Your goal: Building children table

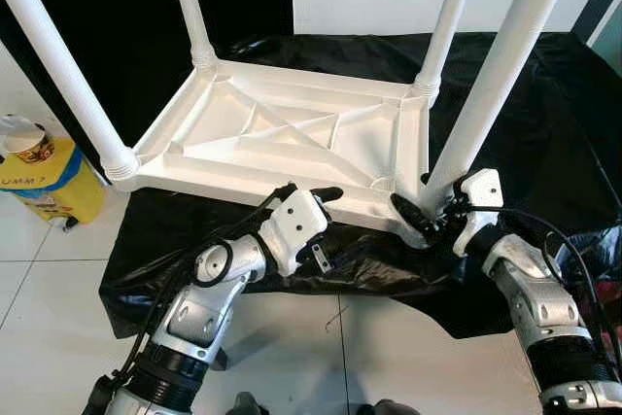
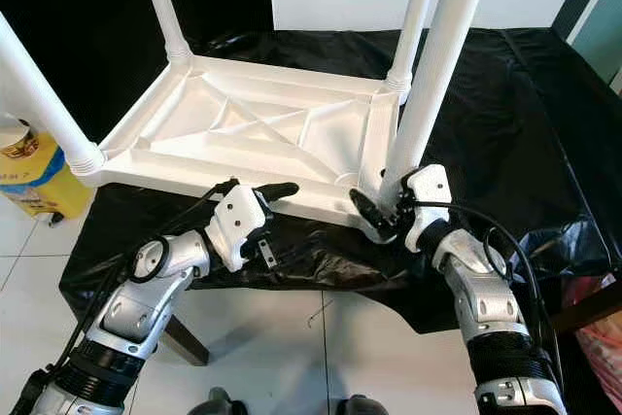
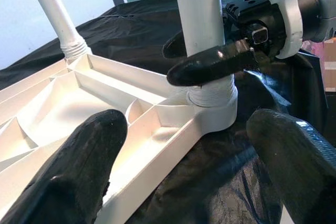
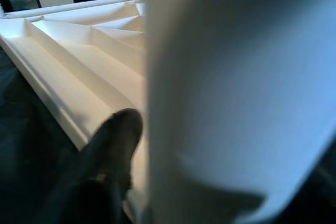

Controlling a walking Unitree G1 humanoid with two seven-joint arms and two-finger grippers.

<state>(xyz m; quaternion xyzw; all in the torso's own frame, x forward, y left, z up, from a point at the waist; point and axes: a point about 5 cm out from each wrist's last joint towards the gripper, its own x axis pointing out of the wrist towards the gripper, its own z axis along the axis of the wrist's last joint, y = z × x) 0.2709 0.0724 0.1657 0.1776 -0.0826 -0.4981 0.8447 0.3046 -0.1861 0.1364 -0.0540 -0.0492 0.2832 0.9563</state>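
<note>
A white plastic children table point(image 1: 292, 133) is seen upside down on a black plastic sheet point(image 1: 544, 143), which is shiny and full of wrinkles. The underside of the table is made of thin ribs that form triangles and boxes, with a raised rim all around. Four round white legs are stuck up from its corners, and each one is cut off by the top of the picture. A ring of small ridges is seen where each leg meets its corner. The right claw point(image 1: 420, 213) is clamped on the near right leg point(image 1: 486, 114), low down by the corner socket, with one black finger on each side of the leg. In the right wrist view, the leg is so close that it is a blurry white shape, and one dark finger point(image 4: 113, 145) is made out beside it. The left claw point(image 1: 316, 193) is held at the near rim of the table, and its two thick black fingers are spread apart with nothing gripped between them. The finger pads point(image 3: 79, 171) look rough and bumpy in the left wrist view. A yellow container point(image 1: 49, 182) with a small cup point(image 1: 27, 140) on top is seen on the white tiled floor point(image 1: 58, 269) at the left. What is under the black sheet is hidden.
</note>
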